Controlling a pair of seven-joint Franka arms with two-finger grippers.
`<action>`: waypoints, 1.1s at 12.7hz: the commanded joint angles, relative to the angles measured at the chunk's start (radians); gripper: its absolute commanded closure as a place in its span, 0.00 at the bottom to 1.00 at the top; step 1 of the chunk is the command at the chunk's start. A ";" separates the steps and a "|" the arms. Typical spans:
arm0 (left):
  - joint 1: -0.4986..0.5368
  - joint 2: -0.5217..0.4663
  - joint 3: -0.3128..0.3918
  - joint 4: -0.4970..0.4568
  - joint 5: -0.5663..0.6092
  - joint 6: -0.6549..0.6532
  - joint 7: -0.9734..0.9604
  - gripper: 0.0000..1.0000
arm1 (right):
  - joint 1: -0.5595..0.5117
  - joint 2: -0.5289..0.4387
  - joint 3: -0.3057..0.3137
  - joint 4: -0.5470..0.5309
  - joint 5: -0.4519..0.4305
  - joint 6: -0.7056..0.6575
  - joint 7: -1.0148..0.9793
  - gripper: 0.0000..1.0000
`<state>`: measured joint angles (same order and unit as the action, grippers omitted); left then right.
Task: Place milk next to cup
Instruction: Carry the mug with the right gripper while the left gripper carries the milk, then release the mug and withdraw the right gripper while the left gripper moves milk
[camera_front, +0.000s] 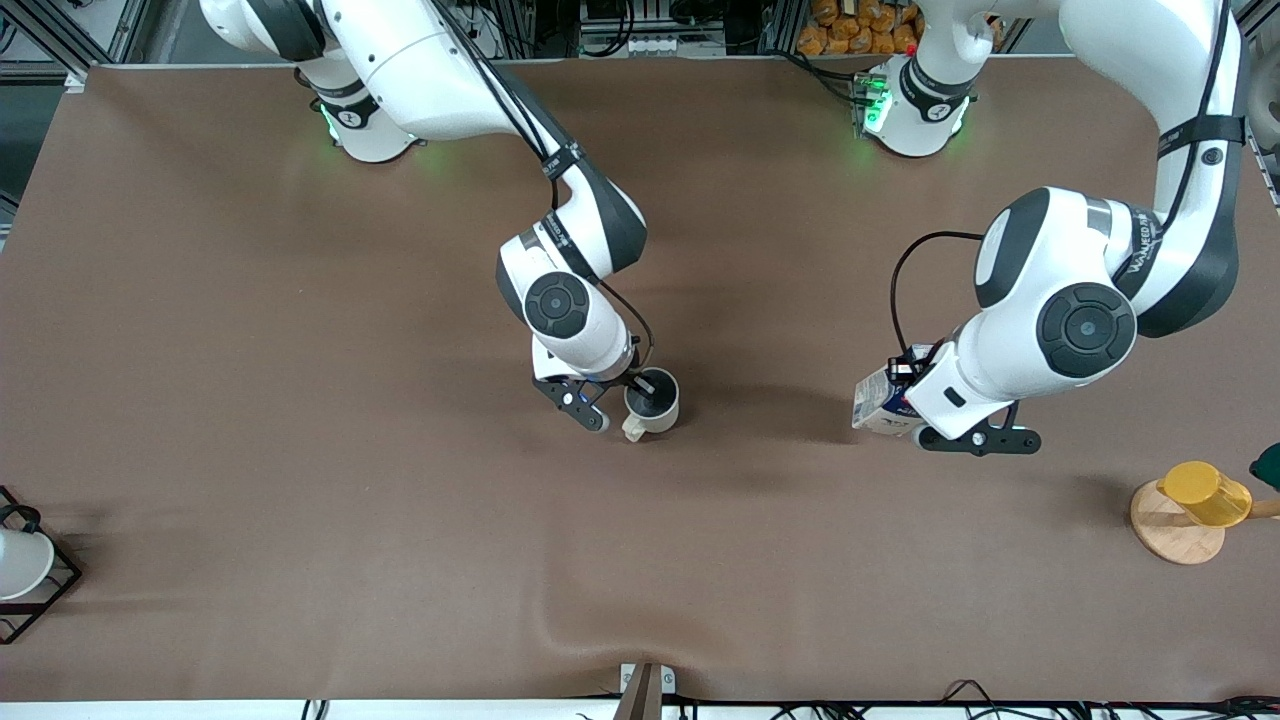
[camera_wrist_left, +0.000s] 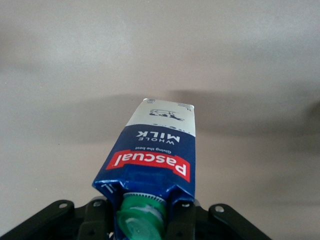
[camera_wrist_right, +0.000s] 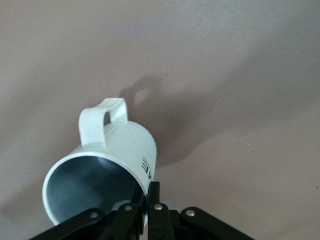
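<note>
The milk (camera_front: 878, 402), a dark blue carton with white sides, hangs in the air toward the left arm's end of the table. My left gripper (camera_front: 905, 400) is shut on its top. In the left wrist view the fingers (camera_wrist_left: 95, 217) press the carton (camera_wrist_left: 155, 150) on both sides of its green cap (camera_wrist_left: 142, 220), with the gripper (camera_wrist_left: 141, 216) around it. The off-white cup (camera_front: 652, 402) stands upright near the table's middle, handle toward the front camera. My right gripper (camera_front: 648, 385) is shut on its rim. The right wrist view shows the cup (camera_wrist_right: 115, 150) with its wall pinched in the gripper (camera_wrist_right: 150, 197). A wide bare stretch separates milk and cup.
A yellow cup (camera_front: 1205, 492) sits on a wooden disc (camera_front: 1165, 528) at the left arm's end of the table, with a dark green object (camera_front: 1268, 465) beside it. A white cup (camera_front: 18, 562) in a black wire rack (camera_front: 60, 585) stands at the right arm's end.
</note>
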<state>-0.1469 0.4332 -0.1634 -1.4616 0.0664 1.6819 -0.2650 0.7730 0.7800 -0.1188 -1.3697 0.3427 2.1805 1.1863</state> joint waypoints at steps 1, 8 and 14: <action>0.006 -0.017 -0.018 -0.013 0.004 -0.034 -0.017 1.00 | 0.014 0.013 -0.015 0.043 -0.036 -0.017 0.016 0.00; -0.097 -0.005 -0.057 -0.013 0.000 -0.070 -0.204 1.00 | -0.237 -0.138 -0.021 0.175 -0.062 -0.471 -0.196 0.00; -0.362 0.096 -0.058 0.070 -0.091 -0.077 -0.535 1.00 | -0.582 -0.209 -0.028 0.156 -0.097 -0.640 -0.830 0.00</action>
<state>-0.4309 0.4621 -0.2302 -1.4678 -0.0002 1.6129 -0.7114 0.3076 0.5902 -0.1706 -1.1859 0.2506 1.5681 0.5577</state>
